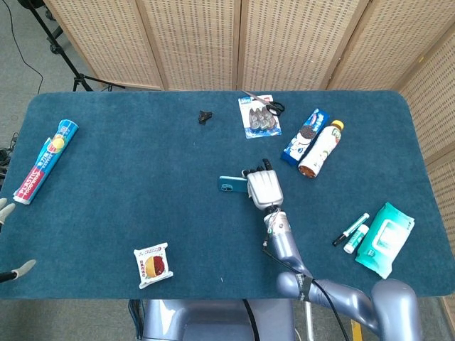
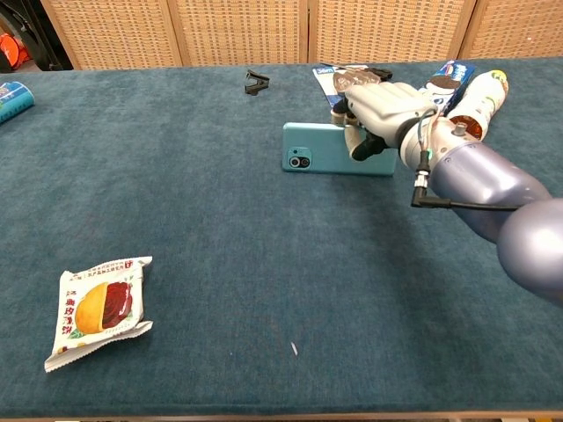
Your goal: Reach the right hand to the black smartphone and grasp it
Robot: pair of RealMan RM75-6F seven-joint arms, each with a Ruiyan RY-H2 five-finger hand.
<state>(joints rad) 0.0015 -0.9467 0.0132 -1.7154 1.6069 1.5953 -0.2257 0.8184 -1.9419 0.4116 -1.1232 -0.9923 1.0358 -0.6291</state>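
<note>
My right hand [image 1: 264,188] [image 2: 380,108] grips the smartphone [image 1: 232,186] [image 2: 327,161] by its right end and holds it above the blue table [image 1: 128,192]. The phone is tipped up, so its teal back with the camera lens faces the chest view; its black screen side is hidden. It sticks out to the left of the hand. Fingers wrap over the top edge and the thumb presses on the teal back. Of my left hand [image 1: 6,210] only pale fingertips show at the far left edge of the head view.
A snack packet [image 1: 153,263] [image 2: 98,308] lies front left. A black clip [image 1: 205,116], a blister pack with scissors [image 1: 259,116], a biscuit pack [image 1: 303,133] and a bottle [image 1: 320,148] lie at the back. Pens [image 1: 351,231] and wipes [image 1: 384,237] sit at the right, a long tube [image 1: 46,160] at the left.
</note>
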